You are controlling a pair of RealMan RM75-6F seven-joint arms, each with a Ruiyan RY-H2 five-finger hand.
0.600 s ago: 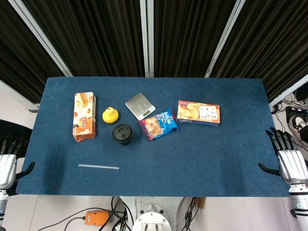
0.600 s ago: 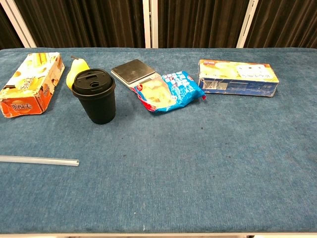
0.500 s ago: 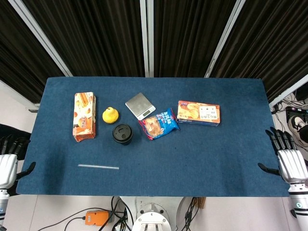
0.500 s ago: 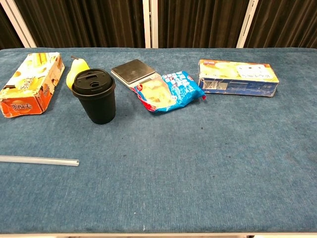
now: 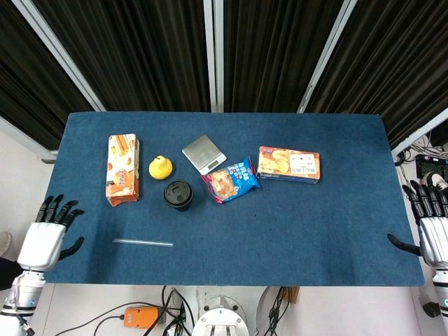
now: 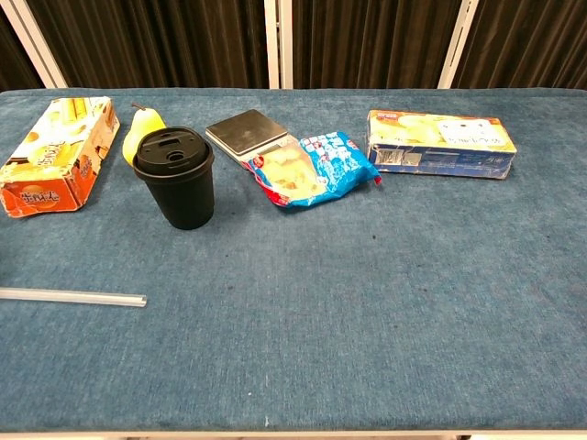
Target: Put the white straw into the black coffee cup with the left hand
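Observation:
A white straw [image 5: 143, 243] lies flat near the table's front left edge; in the chest view the straw [image 6: 73, 297] runs off the left border. The black coffee cup [image 5: 178, 195] with a lid stands upright behind it, and the cup [image 6: 174, 178] shows clearly in the chest view. My left hand [image 5: 46, 235] hovers at the table's left edge, fingers spread, holding nothing, some way left of the straw. My right hand [image 5: 432, 231] is off the table's right edge, fingers apart and empty. Neither hand shows in the chest view.
An orange box [image 5: 122, 169] lies at the left, a yellow pear [image 5: 160, 167] behind the cup, a small scale [image 5: 204, 153], a blue snack bag [image 5: 231, 179] and a long biscuit box [image 5: 288, 164] to the right. The blue table [image 5: 280, 231] fills the view.
My left hand has moved right and forward, from beside the table to its left edge. My right hand has drifted slightly right, away from the table.

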